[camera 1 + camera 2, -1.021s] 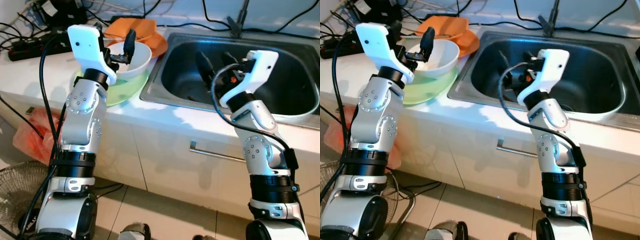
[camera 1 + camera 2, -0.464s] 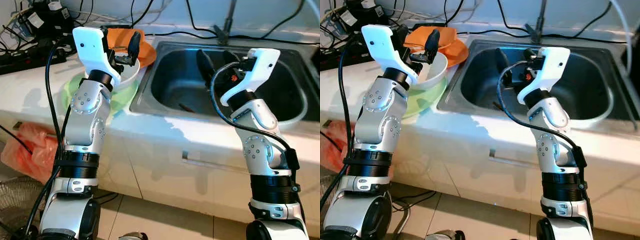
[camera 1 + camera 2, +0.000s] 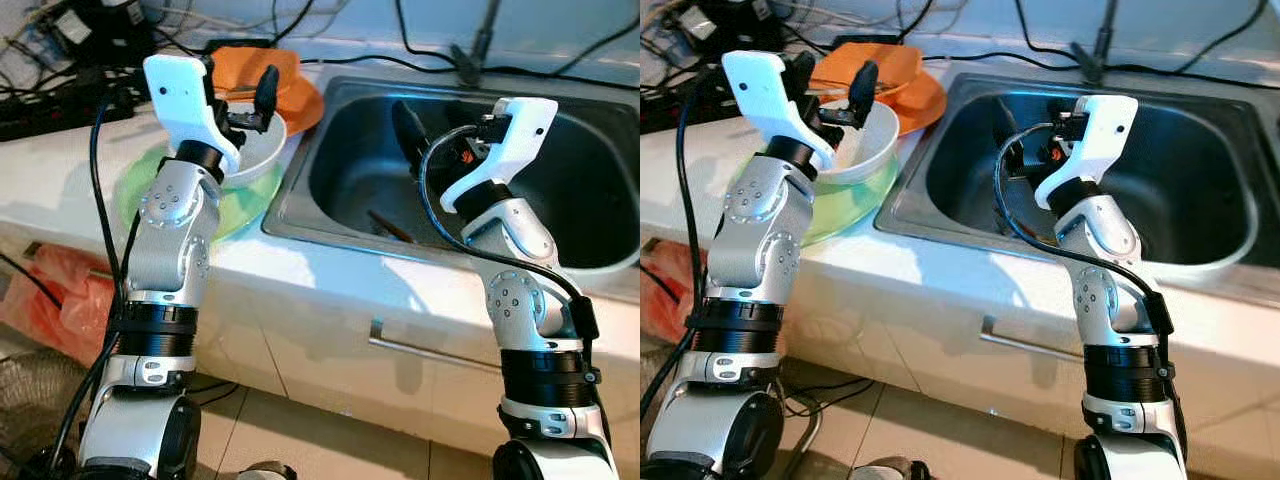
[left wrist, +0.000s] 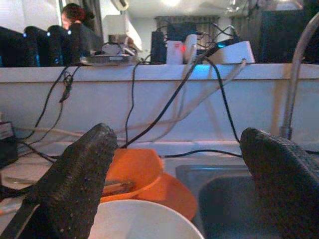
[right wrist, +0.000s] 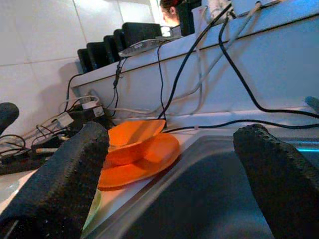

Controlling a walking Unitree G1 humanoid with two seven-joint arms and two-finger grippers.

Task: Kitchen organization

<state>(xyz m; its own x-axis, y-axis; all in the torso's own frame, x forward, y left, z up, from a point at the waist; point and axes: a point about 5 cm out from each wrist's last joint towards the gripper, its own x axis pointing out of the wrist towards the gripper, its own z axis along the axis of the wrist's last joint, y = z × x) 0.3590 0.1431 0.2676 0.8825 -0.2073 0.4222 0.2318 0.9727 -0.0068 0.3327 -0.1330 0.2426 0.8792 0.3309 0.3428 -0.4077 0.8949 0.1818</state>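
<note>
My left end effector (image 4: 174, 169) hangs above the white bowl (image 3: 258, 152), its two black fingers (image 4: 75, 174) spread wide and gripping nothing. The bowl sits inside a pale green plate (image 3: 150, 195) on the white table (image 3: 50, 170), just left of the sink. Behind the bowl, touching the back of the table near the wall, lie an orange plate (image 3: 300, 95) and an orange bowl-shaped piece (image 5: 132, 137) resting on top of it (the two overlap, so I cannot tell exactly where one ends).

My right end effector (image 5: 169, 169) is raised over the stainless steel sink (image 3: 560, 180), fingers (image 5: 60, 174) likewise wide apart and empty. Down in the basin lies a thin brownish stick-like item (image 3: 388, 225), too small to name; it lies loose on the sink floor, apart from either end effector.

A dark faucet stem (image 3: 470, 55) rises at the back edge of the sink. Black cables (image 3: 350, 55) trail along the wall ledge, and a cluster of power strips and plugs (image 3: 60, 90) crowds the far left of the table. Under the table's edge a cabinet front carries a metal handle (image 3: 430, 345). From another handle to the left hangs an orange-red plastic bag (image 3: 60, 295). In the wrist views, part of a person's head shows beyond the ledge.
</note>
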